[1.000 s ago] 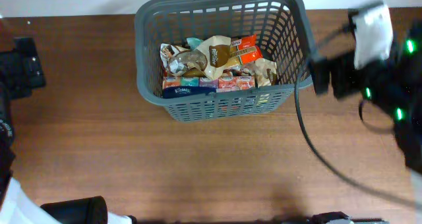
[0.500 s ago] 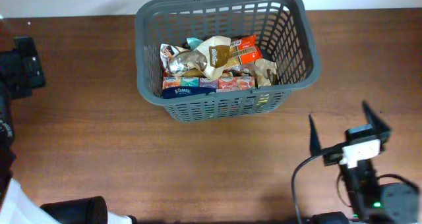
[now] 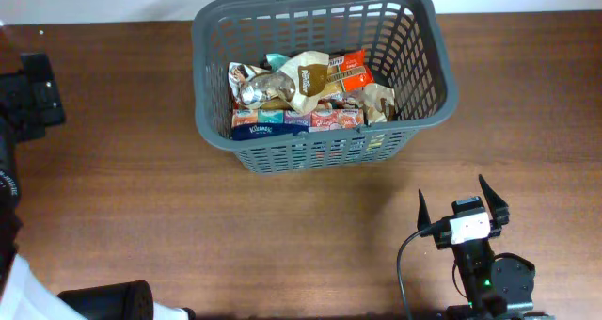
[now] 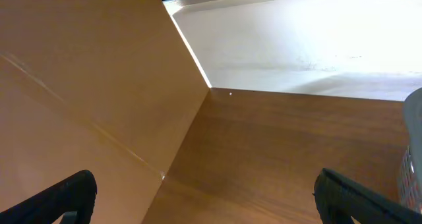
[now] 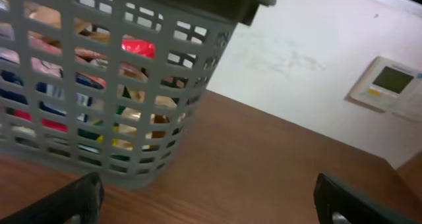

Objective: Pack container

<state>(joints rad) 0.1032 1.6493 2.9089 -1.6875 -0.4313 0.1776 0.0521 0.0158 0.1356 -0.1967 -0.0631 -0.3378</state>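
The dark grey basket [image 3: 214, 122] stands at the back middle of the table, holding several food packets [image 3: 315, 80] and small boxes along its near wall. My right gripper [image 3: 458, 208] is open and empty near the front right, well in front of the basket. In the right wrist view the basket [image 5: 125, 178] fills the left, with the open fingers [image 5: 211, 201] over bare wood. My left gripper [image 4: 204, 197] is open and empty over the table's far left; its arm [image 3: 28, 94] sits at the left edge.
A brown cardboard panel [image 4: 86, 85] rises at the left in the left wrist view. A white wall [image 5: 310, 59] with a small control panel [image 5: 386, 82] lies behind the table. A dark object [image 3: 108, 301] sits at the front left edge.
My right arm has swung from beside the basket's right side down to the front right of the table, with its gripper open. The basket and its contents have not moved.
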